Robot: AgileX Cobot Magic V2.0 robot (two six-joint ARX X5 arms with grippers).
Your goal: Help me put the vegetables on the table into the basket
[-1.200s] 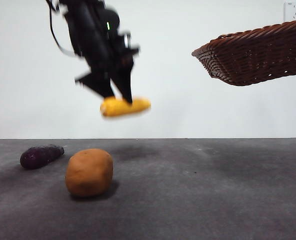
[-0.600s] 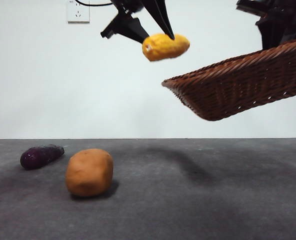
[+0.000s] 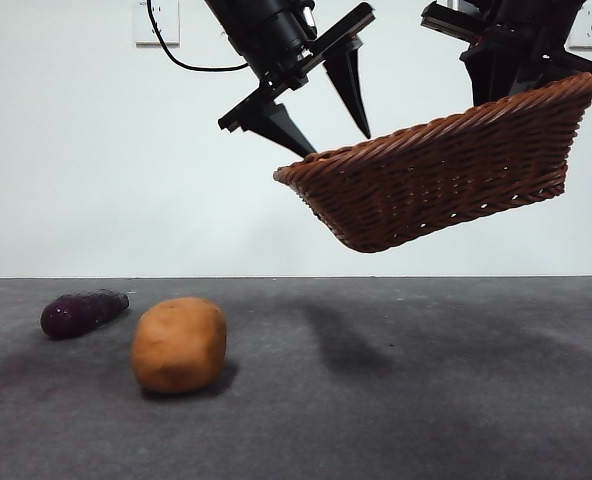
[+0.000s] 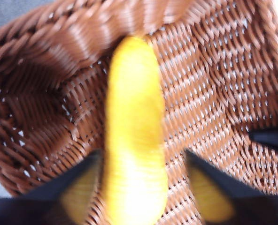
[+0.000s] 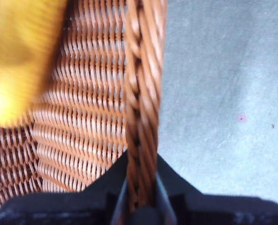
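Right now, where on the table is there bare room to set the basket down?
The dark grey table is bare right of the rounded orange-brown potato. The left part is crowded: the small purple eggplant lies just left of the potato.

Yellow corn cob (image 4: 134, 136), brown woven basket (image 3: 446, 180)

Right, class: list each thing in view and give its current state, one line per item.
Basket: held in the air, tilted.
Corn cob: lying in the basket, released.
Potato: on the table.
Eggplant: on the table.
Left gripper: open, over the basket.
Right gripper: shut on the basket's rim.
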